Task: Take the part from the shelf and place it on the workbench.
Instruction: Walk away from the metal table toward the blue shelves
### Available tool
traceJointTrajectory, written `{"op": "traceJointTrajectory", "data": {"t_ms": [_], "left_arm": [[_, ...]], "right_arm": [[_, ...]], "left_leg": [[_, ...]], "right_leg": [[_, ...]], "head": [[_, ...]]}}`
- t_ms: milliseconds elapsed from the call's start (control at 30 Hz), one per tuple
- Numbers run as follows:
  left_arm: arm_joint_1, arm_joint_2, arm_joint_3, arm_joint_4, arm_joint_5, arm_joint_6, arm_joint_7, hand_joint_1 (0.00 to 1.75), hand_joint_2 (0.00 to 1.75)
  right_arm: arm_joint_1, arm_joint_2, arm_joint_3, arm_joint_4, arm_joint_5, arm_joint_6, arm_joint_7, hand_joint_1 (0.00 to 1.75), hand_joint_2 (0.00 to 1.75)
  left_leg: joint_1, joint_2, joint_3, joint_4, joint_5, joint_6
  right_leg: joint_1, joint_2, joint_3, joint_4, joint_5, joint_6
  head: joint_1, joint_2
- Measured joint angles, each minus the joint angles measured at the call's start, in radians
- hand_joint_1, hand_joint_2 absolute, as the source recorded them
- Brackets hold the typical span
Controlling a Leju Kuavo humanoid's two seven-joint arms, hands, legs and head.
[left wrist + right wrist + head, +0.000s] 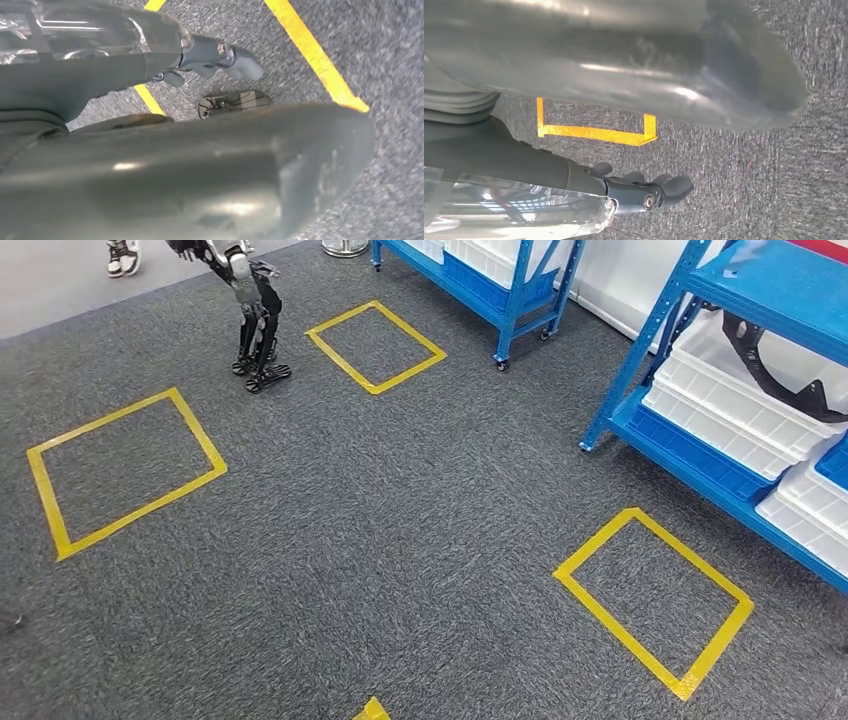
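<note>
The black curved part (764, 372) lies in a white bin (720, 400) on the blue shelf (636, 362) at the right of the head view. In the left wrist view my left hand (210, 165) hangs over grey carpet with nothing in it, its thick thumb apart from the dark fingers (235, 61). Over the same carpet, my right hand (624, 55) hangs just as bare in the right wrist view, thumb and fingers (664, 190) spread apart.
Yellow tape squares mark the carpet: one before the shelf (652, 598), one at the left (125, 470), one farther back (375, 345). A second blue shelf (508, 302) stands at the back. Another robot's legs (258, 325) and a person's shoes (122, 256) are at the far left.
</note>
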Motion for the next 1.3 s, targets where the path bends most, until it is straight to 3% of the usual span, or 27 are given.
{"op": "traceJointTrajectory", "data": {"t_ms": [33,100,133,167,233,267,333,367,433,467,533,600,667,733,767,800,867,900,967,1033,1100,1167,1233,1267,1300], "left_arm": [[-0.001,0.001,-0.001,0.000,-0.003,-0.002,0.004,0.00,0.00],[-0.003,0.002,-0.004,0.000,-0.008,-0.004,0.008,0.00,0.00],[-0.003,0.004,-0.006,0.000,-0.010,-0.005,0.009,0.00,0.00],[-0.002,0.005,-0.008,0.000,-0.011,-0.005,0.009,0.00,0.00],[0.002,0.008,-0.010,0.000,-0.011,-0.005,0.010,0.00,0.00],[0.003,0.009,-0.011,0.000,-0.011,-0.005,0.011,0.00,0.00],[0.003,0.010,-0.014,0.000,-0.011,-0.005,0.011,0.00,0.00],[0.002,0.012,-0.015,0.000,-0.011,-0.005,0.011,0.00,0.00],[0.002,0.013,-0.016,0.000,-0.012,-0.005,0.011,0.00,0.00],[0.002,0.014,-0.016,0.000,-0.012,-0.005,0.011,0.00,0.00],[0.002,0.016,-0.017,0.000,-0.013,-0.005,0.012,0.00,0.00],[0.001,0.019,-0.017,0.000,-0.015,-0.004,0.012,0.00,0.00],[0.003,0.020,-0.017,0.000,-0.019,-0.004,0.013,0.00,0.00],[0.005,0.022,-0.018,0.000,-0.021,-0.004,0.016,0.00,0.00],[0.005,0.023,-0.018,0.000,-0.022,-0.004,0.019,0.00,0.00],[0.004,0.023,-0.018,0.000,-0.023,-0.004,0.021,0.00,0.00],[0.001,0.023,-0.021,0.000,-0.024,-0.005,0.025,0.00,0.00],[-0.001,0.023,-0.022,0.000,-0.025,-0.005,0.025,0.00,0.00],[-0.003,0.022,-0.024,-0.001,-0.028,-0.007,0.025,0.00,0.00],[-0.004,0.020,-0.027,-0.002,-0.032,-0.010,0.024,0.00,0.00],[-0.006,0.019,-0.031,-0.004,-0.037,-0.012,0.023,0.00,0.00],[-0.006,0.020,-0.034,-0.004,-0.043,-0.014,0.022,0.00,0.00],[-0.003,0.021,-0.039,-0.004,-0.051,-0.015,0.024,0.00,0.00],[-0.002,0.022,-0.041,-0.004,-0.054,-0.015,0.026,0.00,0.00],[-0.001,0.023,-0.042,-0.004,-0.058,-0.015,0.027,0.00,0.00]], "right_arm": [[0.003,0.000,0.002,0.000,-0.002,-0.001,0.002,0.00,0.00],[0.005,0.001,0.007,0.001,-0.005,-0.003,0.006,0.00,0.00],[0.003,0.001,0.009,0.002,-0.006,-0.004,0.007,0.00,0.00],[0.000,0.001,0.011,0.002,-0.006,-0.005,0.007,0.00,0.00],[-0.003,0.004,0.015,0.003,-0.006,-0.005,0.008,0.00,0.00],[-0.003,0.005,0.017,0.003,-0.006,-0.005,0.008,0.00,0.00],[0.000,0.006,0.020,0.004,-0.006,-0.005,0.008,0.00,0.00],[0.000,0.007,0.021,0.004,-0.006,-0.005,0.008,0.00,0.00],[-0.003,0.008,0.022,0.005,-0.007,-0.005,0.008,0.00,0.00],[-0.005,0.009,0.023,0.005,-0.007,-0.005,0.009,0.00,0.00],[-0.006,0.010,0.027,0.005,-0.008,-0.006,0.009,0.00,0.00],[-0.005,0.011,0.029,0.005,-0.011,-0.006,0.009,0.00,0.00],[-0.008,0.011,0.031,0.005,-0.016,-0.005,0.009,0.00,0.00],[-0.009,0.014,0.034,0.005,-0.021,-0.005,0.009,0.00,0.00],[-0.006,0.016,0.036,0.005,-0.022,-0.005,0.009,0.00,0.00],[-0.002,0.018,0.037,0.005,-0.024,-0.005,0.009,0.00,0.00],[0.003,0.019,0.040,0.007,-0.025,-0.005,0.010,0.00,0.00],[0.004,0.019,0.042,0.007,-0.026,-0.006,0.010,0.00,0.00],[0.001,0.019,0.045,0.008,-0.026,-0.005,0.011,0.00,0.00],[0.004,0.019,0.045,0.008,-0.027,-0.002,0.011,0.00,0.00],[0.008,0.021,0.046,0.009,-0.030,0.006,0.012,0.00,0.00],[0.005,0.024,0.049,0.010,-0.032,0.015,0.012,0.00,0.00],[0.000,0.028,0.052,0.010,-0.035,0.023,0.011,0.00,0.00],[0.000,0.030,0.053,0.010,-0.037,0.025,0.011,0.00,0.00],[0.001,0.032,0.053,0.010,-0.038,0.026,0.011,0.00,0.00]], "left_leg": [[0.002,-0.010,0.004,0.001,-0.005,-0.006],[0.005,-0.069,-0.012,0.047,-0.037,-0.013],[0.006,-0.104,-0.038,0.100,-0.064,-0.015],[0.005,-0.122,-0.074,0.168,-0.093,-0.015],[0.005,-0.125,-0.141,0.273,-0.118,-0.014],[0.005,-0.125,-0.153,0.278,-0.101,-0.013],[0.006,-0.144,-0.124,0.180,-0.016,-0.009],[0.008,-0.177,-0.099,0.115,0.020,-0.006],[0.012,-0.224,-0.062,0.027,0.051,-0.001],[0.013,-0.230,-0.056,0.015,0.047,0.002],[0.012,-0.201,-0.049,0.005,0.046,0.010],[0.013,-0.165,-0.039,-0.005,0.046,0.020],[0.010,-0.126,-0.031,-0.010,0.042,0.027],[0.006,-0.086,-0.026,-0.010,0.035,0.030],[0.005,-0.070,-0.023,-0.010,0.031,0.029],[0.004,-0.056,-0.018,-0.010,0.027,0.028],[0.003,-0.035,-0.007,-0.010,0.018,0.024],[0.002,-0.027,-0.003,-0.010,0.014,0.021],[-0.001,-0.012,0.001,-0.012,0.009,0.012],[-0.001,0.000,0.007,-0.016,0.005,0.003],[0.001,-0.045,0.003,0.009,-0.016,-0.006],[0.004,-0.109,-0.045,0.110,-0.067,-0.012],[0.006,-0.123,-0.116,0.233,-0.110,-0.015],[0.006,-0.123,-0.137,0.258,-0.105,-0.016],[0.006,-0.124,-0.139,0.244,-0.079,-0.016]], "right_leg": [[-0.001,0.009,0.003,-0.006,0.002,-0.005],[-0.008,0.029,0.013,-0.018,0.006,-0.014],[-0.010,0.039,0.016,-0.021,0.007,-0.018],[-0.010,0.051,0.017,-0.022,0.006,-0.020],[-0.009,0.081,0.020,-0.022,0.005,-0.023],[-0.009,0.097,0.023,-0.022,0.003,-0.024],[-0.011,0.126,0.031,-0.020,-0.002,-0.021],[-0.012,0.140,0.034,-0.018,-0.006,-0.017],[-0.016,0.167,0.031,-0.012,-0.010,-0.006],[-0.018,0.182,0.027,-0.011,-0.010,0.000],[-0.023,0.203,0.019,-0.013,-0.008,0.011],[-0.020,0.160,0.002,0.023,-0.030,0.022],[-0.018,0.093,-0.054,0.134,-0.087,0.031],[-0.021,0.071,-0.117,0.249,-0.126,0.037],[-0.023,0.068,-0.126,0.264,-0.119,0.038],[-0.024,0.066,-0.115,0.240,-0.092,0.036],[-0.019,0.042,-0.049,0.110,-0.020,0.026],[-0.014,0.025,-0.016,0.047,0.001,0.019],[-0.005,0.003,0.012,-0.011,0.005,0.008],[-0.004,0.016,0.015,-0.021,0.005,-0.001],[-0.009,0.032,0.026,-0.038,0.011,-0.010],[-0.014,0.050,0.035,-0.048,0.013,-0.017],[-0.015,0.076,0.037,-0.046,0.010,-0.020],[-0.015,0.091,0.038,-0.044,0.008,-0.021],[-0.016,0.106,0.040,-0.041,0.005,-0.019]], "head": [[-0.002,0.000],[-0.006,0.000],[-0.011,0.000],[-0.017,0.000],[-0.030,0.000],[-0.034,0.000],[-0.039,0.000],[-0.039,0.000],[-0.039,0.000],[-0.039,0.000],[-0.038,0.000],[-0.029,0.000],[-0.015,0.000],[-0.007,0.000],[-0.005,0.000],[-0.002,0.000],[0.002,0.000],[0.003,0.000],[0.002,0.000],[0.000,0.000],[-0.003,0.000],[-0.012,0.000],[-0.024,0.000],[-0.030,0.000],[-0.034,0.000]]}}
